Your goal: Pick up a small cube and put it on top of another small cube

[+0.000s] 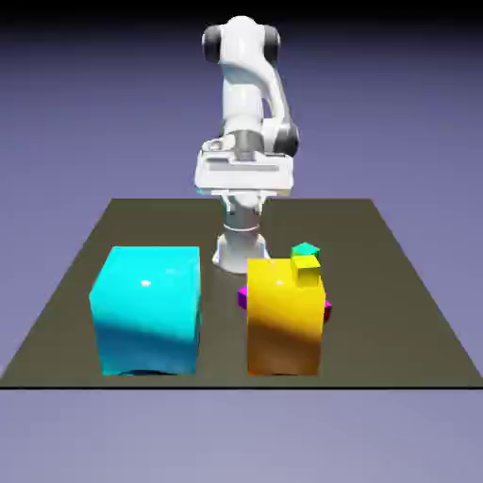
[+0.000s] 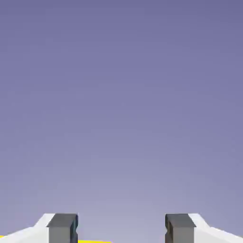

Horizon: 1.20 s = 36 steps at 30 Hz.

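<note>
Pink cube (image 1: 327,308) lower than claw (image 1: 244,203), toward exterior view's right; 2 fingers (image 2: 63,228) spread.

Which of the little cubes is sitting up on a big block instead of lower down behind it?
The small yellow cube, on top of the big yellow block; the green, purple and crimson ones show only partly, behind that block.

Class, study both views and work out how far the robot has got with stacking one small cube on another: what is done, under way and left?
Done: no small-on-small stack shows; the small yellow cube sits on the big yellow block.
In hand: nothing; the fingers stand apart, empty.
Left: apparently everything, picking up the magenta cube and placing it.
</note>
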### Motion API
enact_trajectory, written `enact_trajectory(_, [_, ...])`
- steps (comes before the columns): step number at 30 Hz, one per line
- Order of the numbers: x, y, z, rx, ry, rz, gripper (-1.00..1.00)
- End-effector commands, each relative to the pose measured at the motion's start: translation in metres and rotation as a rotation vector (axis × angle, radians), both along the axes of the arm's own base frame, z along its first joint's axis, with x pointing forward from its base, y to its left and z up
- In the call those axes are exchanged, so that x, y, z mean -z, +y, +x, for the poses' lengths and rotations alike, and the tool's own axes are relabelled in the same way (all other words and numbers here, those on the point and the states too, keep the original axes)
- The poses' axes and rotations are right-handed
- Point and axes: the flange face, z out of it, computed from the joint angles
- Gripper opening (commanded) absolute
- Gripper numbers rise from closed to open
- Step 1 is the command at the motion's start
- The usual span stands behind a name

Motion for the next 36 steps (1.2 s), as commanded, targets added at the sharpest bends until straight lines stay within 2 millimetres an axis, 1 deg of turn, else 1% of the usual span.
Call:
enact_trajectory(1, [0.005,0.017,-0.001,-0.047,0.021,-0.015,0.00])
enact_trajectory(4, [0.019,0.066,-0.009,-0.188,0.078,-0.068,0.00])
enact_trajectory(7, [0.034,0.113,-0.023,-0.325,0.128,-0.130,0.00])
enact_trajectory(10, [0.048,0.156,-0.044,-0.458,0.171,-0.201,0.00])
enact_trajectory(14, [0.067,0.208,-0.079,-0.631,0.213,-0.307,0.00])
enact_trajectory(15, [0.083,0.213,-0.085,-0.656,0.246,-0.312,0.00])
enact_trajectory(18, [0.139,0.217,-0.106,-0.701,0.375,-0.312,0.00])
enact_trajectory(21, [0.192,0.214,-0.133,-0.734,0.502,-0.330,0.00])
enact_trajectory(24, [0.223,0.182,-0.118,-0.586,0.567,-0.239,0.00])
enact_trajectory(26, [0.241,0.156,-0.109,-0.473,0.598,-0.188,0.00])
enact_trajectory(29, [0.247,0.165,-0.113,-0.473,0.566,-0.165,0.00])
enact_trajectory(30, [0.247,0.165,-0.113,-0.473,0.566,-0.165,0.00])
enact_trajectory(36, [0.285,0.168,-0.104,-0.479,0.561,-0.168,0.00])
